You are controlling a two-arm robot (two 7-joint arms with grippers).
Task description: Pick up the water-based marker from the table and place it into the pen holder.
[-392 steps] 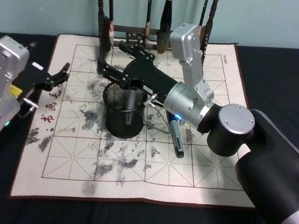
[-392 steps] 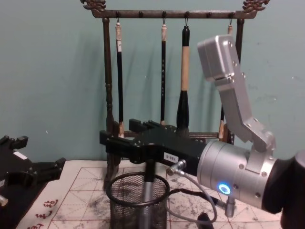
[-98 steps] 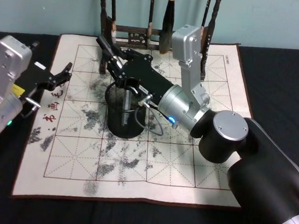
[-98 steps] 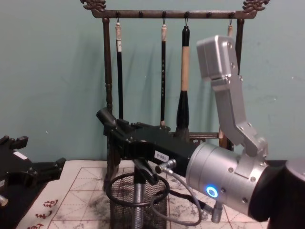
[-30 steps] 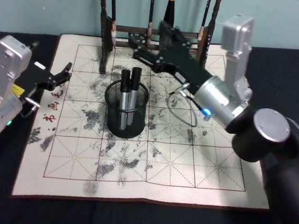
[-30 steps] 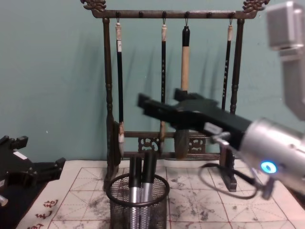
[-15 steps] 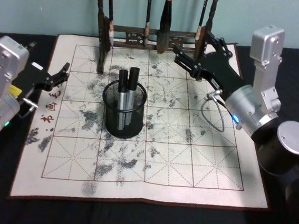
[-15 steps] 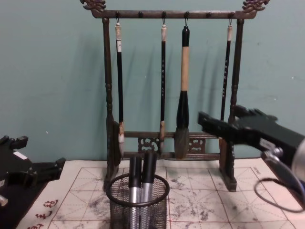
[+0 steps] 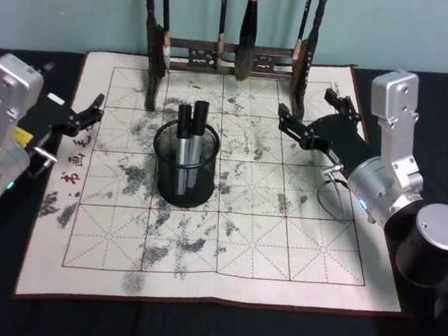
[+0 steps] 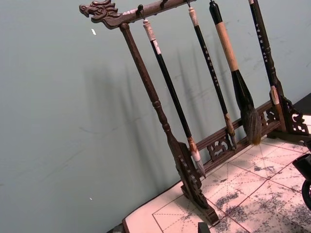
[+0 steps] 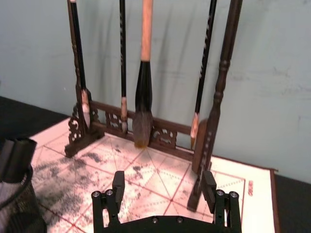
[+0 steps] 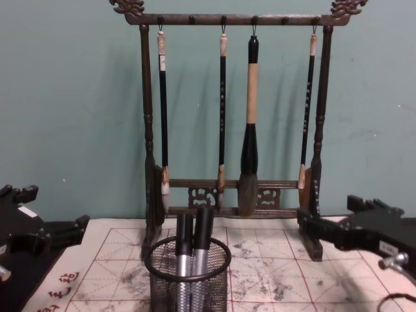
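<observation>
- Two markers stand upright in the pen holder, caps up, mid-mat.
- Right gripper nearer, on the holder's right, well apart; jaws wide, empty.
- Left gripper parked at the mat's left edge, fingers apart, empty.
- No marker visible lying on the mat; task looks complete.

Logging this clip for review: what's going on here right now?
Nothing is being held. Two markers stand upright in the pen holder on the ink-stained mat. The right pincer is open and empty, off to the holder's right, near the brush rack. The left pincer hangs open at the mat's left edge. The placing looks done.
</observation>
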